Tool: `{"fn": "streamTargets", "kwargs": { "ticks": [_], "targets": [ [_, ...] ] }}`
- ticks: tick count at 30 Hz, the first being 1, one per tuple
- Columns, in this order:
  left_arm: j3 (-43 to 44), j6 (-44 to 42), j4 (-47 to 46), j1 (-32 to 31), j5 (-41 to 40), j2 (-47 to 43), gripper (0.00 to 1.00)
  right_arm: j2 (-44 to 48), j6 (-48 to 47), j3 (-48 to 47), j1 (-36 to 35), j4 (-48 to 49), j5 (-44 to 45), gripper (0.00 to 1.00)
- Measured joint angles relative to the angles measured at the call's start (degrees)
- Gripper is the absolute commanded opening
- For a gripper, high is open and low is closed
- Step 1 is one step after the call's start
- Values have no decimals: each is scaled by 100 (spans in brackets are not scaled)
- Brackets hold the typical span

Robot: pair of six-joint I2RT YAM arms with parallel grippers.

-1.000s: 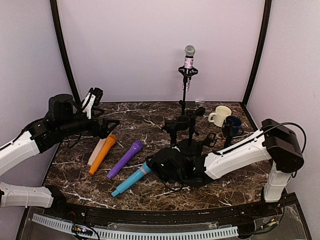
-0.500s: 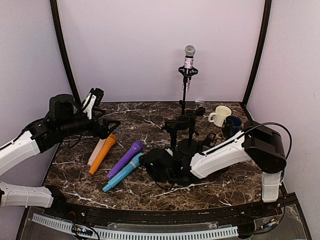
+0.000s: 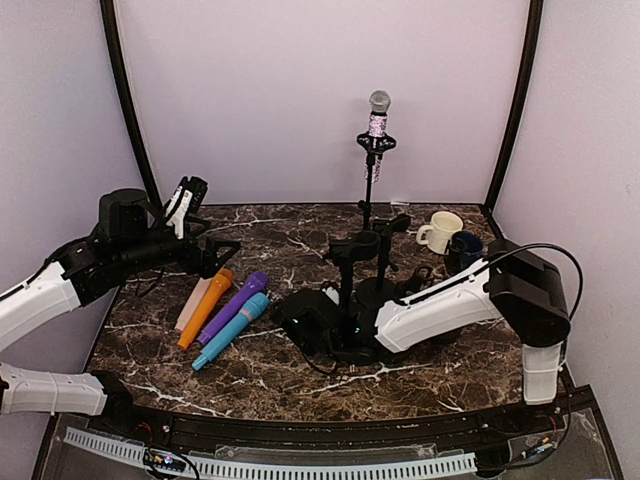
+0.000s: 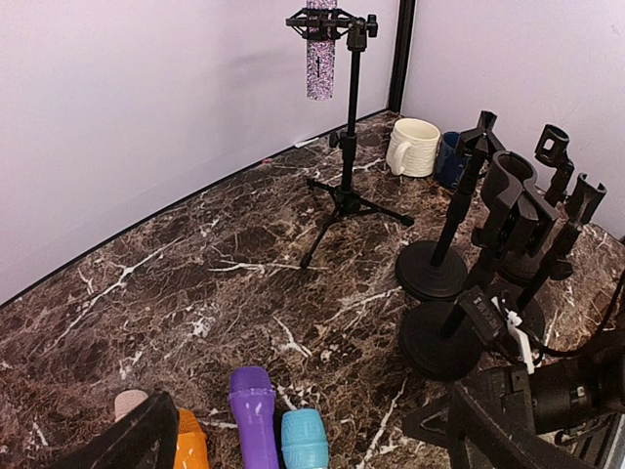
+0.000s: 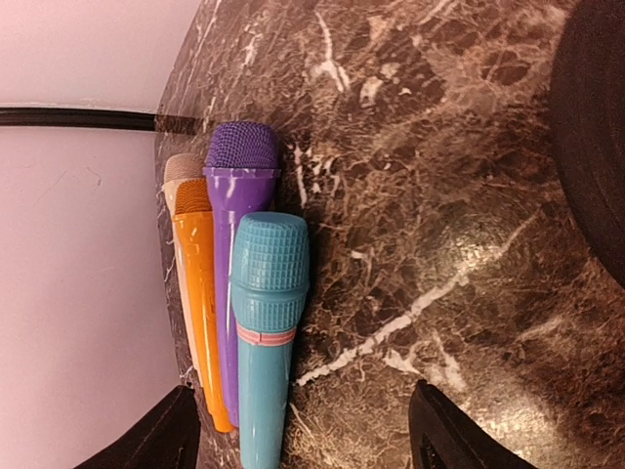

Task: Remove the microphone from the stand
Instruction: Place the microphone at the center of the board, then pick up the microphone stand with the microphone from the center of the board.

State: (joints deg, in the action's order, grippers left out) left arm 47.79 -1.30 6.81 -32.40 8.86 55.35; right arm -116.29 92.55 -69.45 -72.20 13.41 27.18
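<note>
Microphone [image 3: 377, 115], silver-meshed at the head with a glittery lilac body, stands upright in the upper middle of the overhead view, clipped into a black shock mount at the top of a thin tripod stand [image 3: 367, 195] near the back wall. From the left wrist camera its body [image 4: 320, 54] hangs at the top centre with a small dark mark on it, too small to read, and the tripod stand [image 4: 348, 147] spreads its legs on the marble. Neither arm touches it.

Lower and to the right of centre, four short black desk stands [image 3: 358, 262] with round bases stand empty in a cluster. A cream mug [image 3: 441, 231] and a dark blue mug [image 3: 464, 250] sit touching at the right.

The right gripper [image 3: 296, 322] lies low on the marble table [image 3: 150, 350] in the lower middle, its jaws spread. In its own view [image 5: 303, 396] a teal toy microphone [image 5: 266, 332] lies in the gap and neither finger presses on it. A pink band rings its handle; any print there I cannot make out. Pressed side by side to its left are a purple toy microphone [image 5: 234, 225], an orange one [image 5: 200, 293] and a peach one [image 5: 176, 171].

The left gripper [image 3: 214, 250] hovers at the left above the toys, its jaws wide apart and holding nothing.
</note>
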Motion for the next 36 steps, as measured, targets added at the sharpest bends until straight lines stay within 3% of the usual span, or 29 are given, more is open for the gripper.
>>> {"fn": "streamTargets", "kwargs": {
  "ticks": [9, 16, 20, 23, 27, 31, 36],
  "targets": [
    [-61, 7, 4, 37, -476, -127, 99, 1032, -1064, -20, -575, 0, 404, 80],
    [-63, 87, 4, 461, -474, -96, 99, 1963, -2789, -494, -1257, -588, 1104, 87],
    [-63, 173, 4, 678, -468, -33, 99, 2730, -3821, -525, -1228, -1117, 1488, 90],
    [-63, 170, 11, 706, -535, 4, 99, 3217, -4417, -796, -726, -1847, 1453, 90],
    [-63, 87, 15, 706, -750, 22, 99, 3521, -4970, -1248, 457, -2728, 1139, 90],
    [-66, -4, 15, 706, -933, 70, 98, 3475, -5683, -1652, 1799, -3412, 354, 89],
    [-63, -90, 20, 706, -1071, 267, 98, 3053, -6583, -2015, 3038, -3569, -975, 86]
  ]
}}
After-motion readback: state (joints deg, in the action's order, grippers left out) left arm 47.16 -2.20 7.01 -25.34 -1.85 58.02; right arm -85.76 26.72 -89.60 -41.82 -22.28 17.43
